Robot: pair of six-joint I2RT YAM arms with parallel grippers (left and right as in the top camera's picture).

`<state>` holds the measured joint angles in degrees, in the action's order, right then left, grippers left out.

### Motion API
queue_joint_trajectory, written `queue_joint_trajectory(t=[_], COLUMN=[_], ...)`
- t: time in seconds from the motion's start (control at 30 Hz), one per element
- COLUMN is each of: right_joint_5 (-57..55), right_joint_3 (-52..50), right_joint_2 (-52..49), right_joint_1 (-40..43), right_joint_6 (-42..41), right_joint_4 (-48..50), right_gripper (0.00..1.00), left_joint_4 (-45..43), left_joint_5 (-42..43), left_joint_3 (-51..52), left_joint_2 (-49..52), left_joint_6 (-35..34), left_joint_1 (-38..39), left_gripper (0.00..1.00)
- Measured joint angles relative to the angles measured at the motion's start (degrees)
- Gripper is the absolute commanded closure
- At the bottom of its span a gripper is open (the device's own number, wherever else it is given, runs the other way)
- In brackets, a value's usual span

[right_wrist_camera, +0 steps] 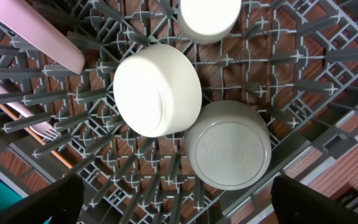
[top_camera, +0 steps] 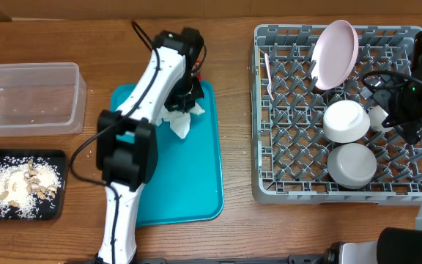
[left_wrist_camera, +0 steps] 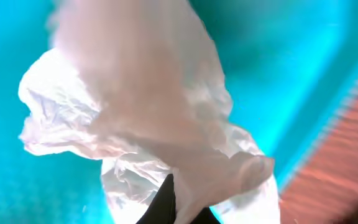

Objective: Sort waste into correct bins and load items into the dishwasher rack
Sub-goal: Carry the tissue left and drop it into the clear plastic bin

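Rack (top_camera: 299, 158): grey pegged crate on your right side of the table, the largest item, holding all the dishes listed below. Teal tray (top_camera: 196, 183): flat on the wood left of the rack, with your left arm stretched over it. Tub (top_camera: 28, 67): clear plastic, at the far left edge; it looks nearly empty. Black tray (top_camera: 53, 161): just in front of the tub, carrying the scraps (top_camera: 20, 187), a pale heap of rice and nuts. Plate (top_camera: 334, 53): standing on edge and tilted among the pegs at the rack's back. Bowls, two: both upside down near the rack's middle, one (top_camera: 346, 120) behind the other (top_camera: 352, 164), touching or nearly so in the right wrist view. Napkin (left_wrist_camera: 142, 112): crumpled and white, over the teal tray's back end. Left gripper (top_camera: 187, 99): you have it clenched on the napkin, whose folds leave two dark fingertips showing. Right gripper (right_wrist_camera: 179, 205): above the bowls, fingers spread wide, grasping nothing. Cup (right_wrist_camera: 209, 15): upside down just right of the rear bowl. Fork (top_camera: 267, 73): lying along the rack's left edge, beside the plate.
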<state>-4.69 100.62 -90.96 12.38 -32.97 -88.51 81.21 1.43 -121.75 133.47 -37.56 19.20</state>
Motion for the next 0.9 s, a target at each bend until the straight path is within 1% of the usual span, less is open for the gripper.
queue_joint_trajectory(t=[0.23,0.37,0.53,0.63,0.9], right_joint_5=[0.0,0.0,0.0,0.0,0.0], right_joint_3=[0.0,0.0,0.0,0.0,0.0], right_joint_2=[0.0,0.0,0.0,0.0,0.0], right_joint_1=[0.0,0.0,0.0,0.0,0.0], right_joint_6=[0.0,0.0,0.0,0.0,0.0], right_joint_4=[0.0,0.0,0.0,0.0,0.0], right_gripper=[0.0,0.0,0.0,0.0,0.0], left_joint_4=[1.8,1.9,0.6,-1.2,-3.1], left_joint_5=[0.0,-0.1,-2.6,-5.4,-8.9], left_joint_3=[-0.9,-1.0,-1.0,-1.0,-1.0], left_joint_2=[-9.5,-11.6,-13.3,-15.1,-17.4], left_joint_6=[0.0,0.0,-0.5,-2.2,-5.4], left_joint_1=[0.0,-0.1,-1.9,-5.8,-22.6], left_gripper=[0.96,0.96,0.96,0.96,0.96])
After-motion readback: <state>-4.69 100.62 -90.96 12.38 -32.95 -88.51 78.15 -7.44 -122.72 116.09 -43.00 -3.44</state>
